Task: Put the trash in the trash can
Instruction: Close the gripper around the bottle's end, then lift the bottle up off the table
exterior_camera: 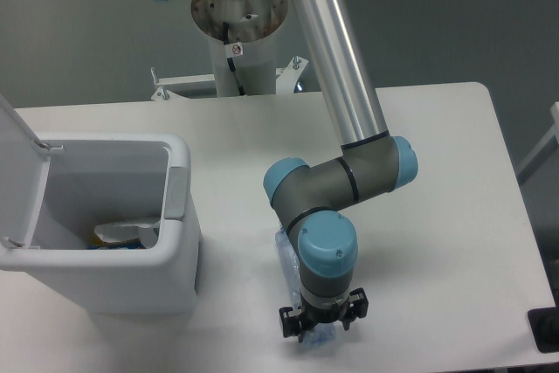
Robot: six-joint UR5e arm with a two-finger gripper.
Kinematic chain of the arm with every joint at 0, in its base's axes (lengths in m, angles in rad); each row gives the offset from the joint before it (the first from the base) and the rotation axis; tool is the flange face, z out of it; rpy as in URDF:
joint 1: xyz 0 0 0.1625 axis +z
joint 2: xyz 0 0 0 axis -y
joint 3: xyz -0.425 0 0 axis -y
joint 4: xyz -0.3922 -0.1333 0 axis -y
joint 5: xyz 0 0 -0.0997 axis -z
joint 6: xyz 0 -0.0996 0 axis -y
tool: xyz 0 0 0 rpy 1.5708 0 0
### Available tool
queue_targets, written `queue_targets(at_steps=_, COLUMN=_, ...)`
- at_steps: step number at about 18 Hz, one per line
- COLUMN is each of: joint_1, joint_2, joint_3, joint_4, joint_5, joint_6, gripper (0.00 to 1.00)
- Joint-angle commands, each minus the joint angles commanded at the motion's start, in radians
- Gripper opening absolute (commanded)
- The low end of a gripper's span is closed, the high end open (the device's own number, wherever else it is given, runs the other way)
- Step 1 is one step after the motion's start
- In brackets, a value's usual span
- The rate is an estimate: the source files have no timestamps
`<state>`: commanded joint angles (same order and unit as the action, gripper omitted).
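Note:
The trash can (179, 242) stands at the left of the table with its white flip lid (17, 172) swung open to the left. The crumpled white paper wrapper (122, 233) lies inside it at the bottom. The clear blue-tinted plastic bottle (286, 258) lies on the table near the front edge, mostly hidden under the arm's wrist. My gripper (321, 328) points straight down over the bottle's near end. Its jaws stand spread on either side of the bottle, and a bit of the bottle shows between them. The fingertips are hidden from above.
The white table (454, 216) ends close in front of the gripper and on the right. The arm's base column (238, 50) stands at the back edge. The arm's elbow (384, 168) hangs over the middle of the table. A dark object (546, 331) sits off the right front corner.

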<state>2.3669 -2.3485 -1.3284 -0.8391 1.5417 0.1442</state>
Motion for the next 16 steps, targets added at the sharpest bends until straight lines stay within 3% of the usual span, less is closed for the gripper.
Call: queue_targets(at_steps=16, joint_1=-0.002, joint_2=0.034, joint_3=-0.015, joint_4=-0.002, joint_5=-0.003, joint_6=0.012, gripper=0.63)
